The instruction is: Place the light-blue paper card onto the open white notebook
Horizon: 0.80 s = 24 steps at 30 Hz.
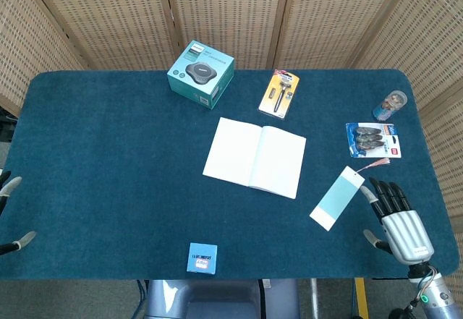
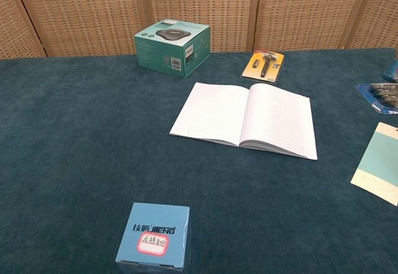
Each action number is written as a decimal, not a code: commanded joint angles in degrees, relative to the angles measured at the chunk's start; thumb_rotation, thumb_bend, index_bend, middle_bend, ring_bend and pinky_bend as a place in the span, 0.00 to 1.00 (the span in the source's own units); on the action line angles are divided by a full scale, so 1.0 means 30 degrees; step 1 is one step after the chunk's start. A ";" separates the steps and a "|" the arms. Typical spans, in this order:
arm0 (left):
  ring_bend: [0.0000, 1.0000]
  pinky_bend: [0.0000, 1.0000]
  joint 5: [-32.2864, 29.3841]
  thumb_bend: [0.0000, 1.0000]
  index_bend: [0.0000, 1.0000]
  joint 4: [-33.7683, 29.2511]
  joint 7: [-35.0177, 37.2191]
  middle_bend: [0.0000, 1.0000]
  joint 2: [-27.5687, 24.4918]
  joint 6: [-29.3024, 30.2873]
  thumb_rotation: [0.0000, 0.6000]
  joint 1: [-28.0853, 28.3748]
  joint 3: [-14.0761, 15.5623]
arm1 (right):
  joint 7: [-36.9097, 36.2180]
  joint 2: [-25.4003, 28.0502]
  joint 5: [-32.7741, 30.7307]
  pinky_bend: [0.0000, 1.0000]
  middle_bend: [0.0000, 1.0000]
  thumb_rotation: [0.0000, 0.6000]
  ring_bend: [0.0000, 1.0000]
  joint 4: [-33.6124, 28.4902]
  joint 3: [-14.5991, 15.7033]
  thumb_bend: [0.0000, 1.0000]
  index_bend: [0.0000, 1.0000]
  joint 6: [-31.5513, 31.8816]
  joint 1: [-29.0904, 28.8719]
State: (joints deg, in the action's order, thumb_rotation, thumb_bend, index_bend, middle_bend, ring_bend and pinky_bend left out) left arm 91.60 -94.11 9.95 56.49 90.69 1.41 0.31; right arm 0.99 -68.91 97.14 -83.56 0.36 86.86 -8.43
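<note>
Right hand [image 1: 399, 221] is hovering at the near right corner of the surface [image 1: 108, 160], fingers spread and holding nothing. Left hand [image 1: 11, 214] is showing only fingertips at the opposite edge, fingers apart, also holding nothing. Light-blue paper card [image 1: 337, 198] is lying flat just beside the right hand, on its inner side, apart from the fingertips. Its long axis is running diagonally, near end pointing inward, tasselled far end pointing away. Open white notebook [image 1: 255, 157] is lying beyond the card, further inward. Judgement: the right hand is far nearer, so the grasp is falling to it.
</note>
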 commanded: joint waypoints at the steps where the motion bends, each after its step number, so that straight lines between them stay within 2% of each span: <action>1: 0.00 0.00 -0.0094 0.00 0.00 0.0020 0.0142 0.00 -0.0031 -0.0016 1.00 0.0003 -0.0051 | -0.0236 0.0094 -0.0105 0.05 0.00 1.00 0.00 -0.0039 -0.0086 0.75 0.03 -0.0318 -0.0213; 2: 0.00 0.00 -0.0292 0.00 0.00 0.0020 0.0243 0.00 -0.0046 -0.0039 1.00 0.0012 -0.0149 | -0.0420 0.0094 -0.0154 0.05 0.00 1.00 0.00 0.0114 -0.0205 0.89 0.04 -0.0865 -0.0608; 4: 0.00 0.00 -0.0725 0.00 0.00 -0.0103 0.0202 0.00 -0.0045 -0.0370 1.00 0.0167 -0.0337 | -0.1513 -0.0043 0.0042 0.05 0.00 1.00 0.00 0.0787 -0.0353 1.00 0.07 -0.2539 -0.1891; 10: 0.00 0.00 -0.1565 0.00 0.00 -0.0552 -0.0807 0.00 0.0060 -0.1634 1.00 0.0732 -0.0576 | -0.4300 -0.0723 0.0625 0.05 0.02 1.00 0.00 0.2882 -0.0467 1.00 0.16 -0.5787 -0.4727; 16: 0.00 0.00 -0.2581 0.00 0.00 -0.0784 -0.1467 0.00 0.0200 -0.2623 1.00 0.1150 -0.0864 | -0.4680 -0.2044 0.0508 0.08 0.07 1.00 0.00 0.5464 -0.0373 1.00 0.21 -0.9007 -0.6961; 24: 0.00 0.00 -0.3512 0.00 0.00 -0.0931 -0.1893 0.00 0.0270 -0.3500 1.00 0.1559 -0.1154 | -0.4684 -0.3234 -0.0376 0.09 0.08 1.00 0.00 0.8388 -0.0230 1.00 0.21 -1.1234 -0.8250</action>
State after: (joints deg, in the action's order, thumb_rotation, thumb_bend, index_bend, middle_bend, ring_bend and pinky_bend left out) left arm 81.21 -96.85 4.42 57.25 80.33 5.97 -3.09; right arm -13.12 -77.51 96.87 -60.03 -0.48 54.44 -32.29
